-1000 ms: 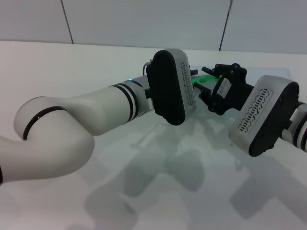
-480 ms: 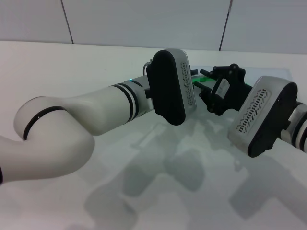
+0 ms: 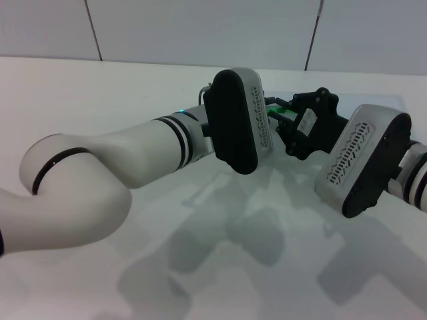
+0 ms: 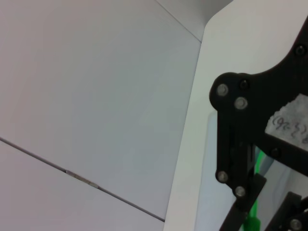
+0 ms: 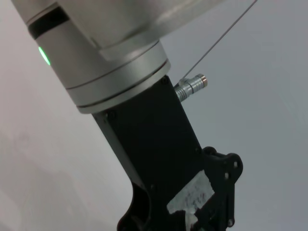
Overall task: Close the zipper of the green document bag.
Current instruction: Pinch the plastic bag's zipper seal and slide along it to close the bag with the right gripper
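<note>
A white bench (image 3: 100, 93) ran back to a grey panelled wall. Near its far edge the right hand (image 3: 288, 123) sat over the zipper (image 3: 275, 111), just beside the left hand (image 3: 270, 107). Whether either hand was apart or together could not be told. The green document bag (image 4: 204, 192) was held up between them.

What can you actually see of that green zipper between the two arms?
Very little. In the head view the zipper shows only as a short bright green sliver held up above the white table, between the left arm's housing and the black right gripper beside it. The left wrist view shows a thin, plastic-looking green strip behind black linkage. No slider is visible.
</note>
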Controlling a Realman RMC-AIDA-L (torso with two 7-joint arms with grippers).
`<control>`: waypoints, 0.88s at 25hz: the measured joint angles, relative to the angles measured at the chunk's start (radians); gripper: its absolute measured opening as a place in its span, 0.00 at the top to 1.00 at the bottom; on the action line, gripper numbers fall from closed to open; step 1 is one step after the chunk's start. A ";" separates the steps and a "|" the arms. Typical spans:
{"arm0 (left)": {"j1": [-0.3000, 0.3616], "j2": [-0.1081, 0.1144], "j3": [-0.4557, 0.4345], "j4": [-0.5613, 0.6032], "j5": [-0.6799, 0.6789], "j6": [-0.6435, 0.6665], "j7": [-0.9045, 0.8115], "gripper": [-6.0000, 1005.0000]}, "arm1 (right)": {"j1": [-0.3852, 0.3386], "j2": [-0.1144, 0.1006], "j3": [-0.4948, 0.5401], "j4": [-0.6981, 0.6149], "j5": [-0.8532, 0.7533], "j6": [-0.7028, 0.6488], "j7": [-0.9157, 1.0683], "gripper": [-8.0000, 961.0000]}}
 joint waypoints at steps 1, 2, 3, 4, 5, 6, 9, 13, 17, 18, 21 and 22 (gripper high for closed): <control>0.000 0.000 0.000 0.000 0.000 0.000 0.000 0.89 | 0.000 0.000 0.000 0.000 0.000 0.000 0.000 0.83; 0.000 0.000 0.000 0.001 0.002 0.000 0.000 0.89 | 0.001 0.000 0.000 0.000 0.000 0.000 0.001 0.83; 0.000 0.000 0.000 0.001 0.002 0.000 0.000 0.89 | 0.001 0.000 0.000 0.000 0.000 0.000 0.001 0.83; 0.000 0.000 0.000 0.002 0.002 0.000 0.000 0.89 | 0.001 0.000 0.000 0.000 0.000 0.000 0.001 0.83; 0.000 0.000 0.000 0.002 0.002 0.000 0.000 0.89 | 0.001 0.000 0.000 0.000 0.000 0.000 0.001 0.83; 0.000 0.000 0.000 0.002 0.003 0.000 0.000 0.89 | 0.001 0.000 -0.001 0.001 0.000 0.000 0.001 0.83; 0.000 0.000 0.000 0.003 0.003 0.000 0.000 0.89 | 0.002 0.000 -0.002 0.004 0.000 0.000 0.001 0.83; 0.000 0.000 0.000 0.006 0.005 0.000 0.000 0.88 | 0.003 0.000 -0.001 0.008 0.000 0.000 0.002 0.83; 0.001 0.000 0.000 0.007 0.005 0.000 0.000 0.88 | 0.006 0.000 -0.002 0.014 0.000 0.000 0.002 0.82; 0.001 0.000 0.000 0.007 0.005 0.000 0.000 0.88 | 0.007 0.000 -0.002 0.014 0.000 0.000 0.002 0.82; 0.001 0.000 0.000 0.007 0.006 0.000 0.001 0.88 | 0.008 0.000 -0.002 0.015 0.000 0.001 0.000 0.82; 0.001 0.000 0.000 0.007 0.006 -0.001 0.001 0.88 | 0.009 0.000 -0.002 0.015 0.000 0.002 -0.001 0.82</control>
